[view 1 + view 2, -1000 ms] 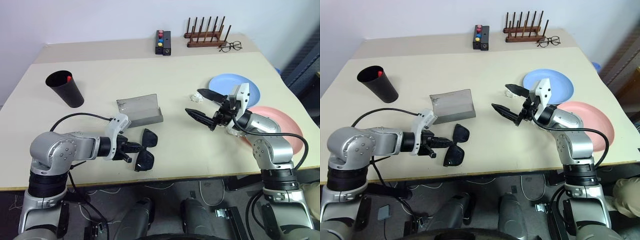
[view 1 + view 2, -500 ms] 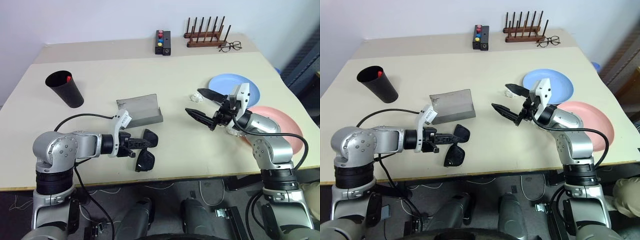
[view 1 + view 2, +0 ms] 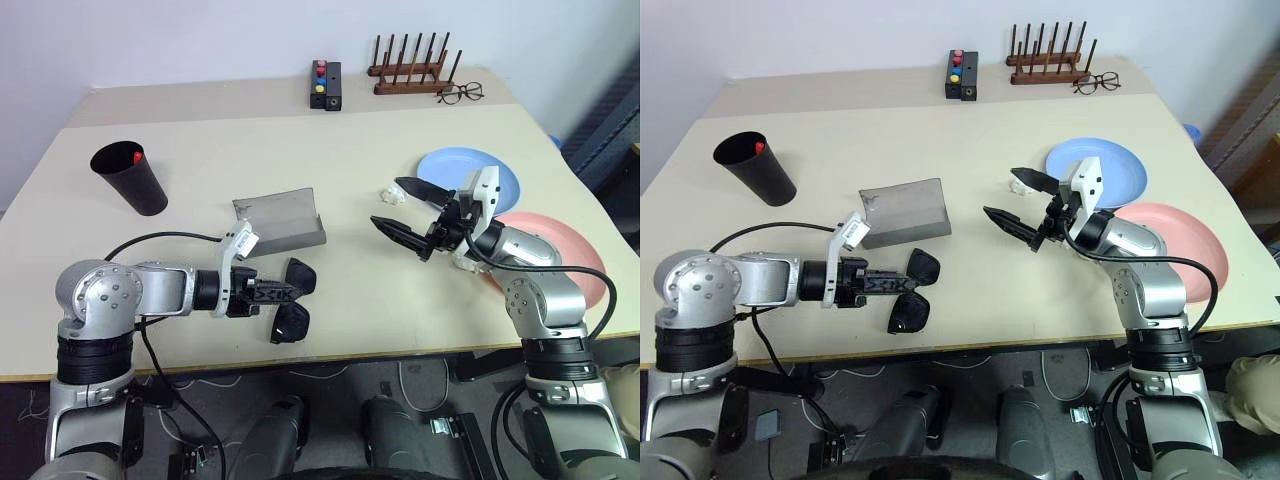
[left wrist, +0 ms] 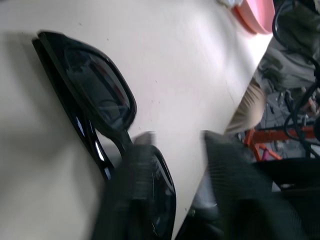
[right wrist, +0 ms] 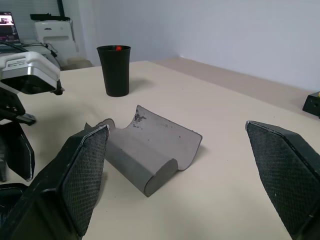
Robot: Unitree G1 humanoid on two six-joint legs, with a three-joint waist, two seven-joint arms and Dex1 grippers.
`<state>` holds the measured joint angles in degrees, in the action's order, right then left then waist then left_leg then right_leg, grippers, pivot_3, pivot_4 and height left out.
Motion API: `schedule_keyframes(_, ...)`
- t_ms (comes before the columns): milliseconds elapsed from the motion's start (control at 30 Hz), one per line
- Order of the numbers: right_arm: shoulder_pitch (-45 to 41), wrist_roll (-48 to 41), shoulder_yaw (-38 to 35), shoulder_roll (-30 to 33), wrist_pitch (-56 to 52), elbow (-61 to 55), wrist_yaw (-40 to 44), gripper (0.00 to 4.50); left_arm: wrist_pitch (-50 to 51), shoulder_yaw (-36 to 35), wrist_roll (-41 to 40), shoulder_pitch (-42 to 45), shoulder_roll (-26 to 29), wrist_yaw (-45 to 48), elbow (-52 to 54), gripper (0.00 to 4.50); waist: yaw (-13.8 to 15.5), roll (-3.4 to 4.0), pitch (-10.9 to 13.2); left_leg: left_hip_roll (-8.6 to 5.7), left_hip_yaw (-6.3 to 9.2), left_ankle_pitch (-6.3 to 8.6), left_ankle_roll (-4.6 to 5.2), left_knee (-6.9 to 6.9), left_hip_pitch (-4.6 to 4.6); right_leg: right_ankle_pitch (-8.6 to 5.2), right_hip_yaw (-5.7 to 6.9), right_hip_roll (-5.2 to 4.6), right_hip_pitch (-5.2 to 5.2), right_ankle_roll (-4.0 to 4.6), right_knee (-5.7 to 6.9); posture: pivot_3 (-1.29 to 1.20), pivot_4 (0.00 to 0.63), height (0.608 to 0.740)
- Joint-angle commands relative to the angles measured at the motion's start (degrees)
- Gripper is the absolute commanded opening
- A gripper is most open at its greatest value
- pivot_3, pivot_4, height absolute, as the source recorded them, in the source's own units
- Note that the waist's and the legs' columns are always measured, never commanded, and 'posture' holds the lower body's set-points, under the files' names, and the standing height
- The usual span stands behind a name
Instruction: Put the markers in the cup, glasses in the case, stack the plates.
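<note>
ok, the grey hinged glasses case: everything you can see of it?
The grey rectangular hinged glasses case looks matte, metal-like, and lies open on the beige table, its lid standing up behind a shallow curved tray. Nothing is inside. A small scuff marks the lid's upper edge. It sits mid-table, between the tall black tapered plastic cup and the light blue round plate. The black sunglasses lie just in front, apart from it. Neither gripper touches it.

Two plates (image 3: 470, 167), one cup (image 3: 130, 178)

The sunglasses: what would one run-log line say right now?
glasses: on table, outside case | left gripper: at glasses, fingers apart | case: open | right gripper: open, empty, hovering
</note>
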<state>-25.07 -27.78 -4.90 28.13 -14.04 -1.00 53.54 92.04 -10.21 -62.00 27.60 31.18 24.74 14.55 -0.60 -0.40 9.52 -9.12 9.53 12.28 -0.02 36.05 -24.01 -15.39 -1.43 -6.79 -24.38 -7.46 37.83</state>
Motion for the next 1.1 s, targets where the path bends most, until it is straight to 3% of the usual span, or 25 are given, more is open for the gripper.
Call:
schedule_keyframes(33,-0.54,-0.47,-1.19,0.44,0.85,-1.74,-0.26,4.5,0.46,-0.07,-2.13,0.53,0.94,-1.41,-0.38,3.61,0.0,0.0,0.0,0.0,0.0,0.0,0.0,0.0,0.0,0.0,0.0,0.0,0.0,0.0,0.0,0.0,0.15,0.74)
schedule_keyframes(600,-0.09,-0.97,-0.99,0.47,-1.04,-4.39,-2.05,4.5,0.46,1.01,-7.3,0.03,-1.46,-7.97,-3.41,3.61,0.01,0.0,0.0,0.0,0.0,0.0,0.0,0.0,0.0,0.0,-0.01,0.0,0.0,0.0,0.0,0.0,0.15,0.74)
schedule_keyframes(700,0.13,-0.97,-1.11,0.53,-1.09,-4.48,-2.04,4.5,0.46,1.09,-7.3,-0.08,-2.06,-8.64,-3.79,2.79,-0.01,0.0,0.0,0.0,0.0,0.0,0.0,0.0,0.0,0.0,-0.01,0.0,0.0,0.0,0.0,0.0,0.15,0.74)
schedule_keyframes(900,0.62,-1.04,-1.44,0.75,-1.0,-4.53,-1.88,4.5,0.46,0.99,-7.67,-0.08,-2.42,-9.53,-3.99,0.02,0.0,0.0,0.0,0.0,0.0,0.0,0.0,0.0,0.0,0.0,-0.01,0.0,0.0,0.0,0.0,0.0,0.15,0.74)
schedule_keyframes(1100,0.68,-0.95,-1.54,0.81,-0.67,-4.03,-1.54,4.5,0.46,0.88,-7.6,0.29,-2.63,-9.98,-4.24,0.02,0.0,0.0,0.0,0.0,0.0,0.0,-0.01,0.0,0.0,0.0,-0.01,0.0,0.0,0.0,0.0,0.0,0.15,0.74)
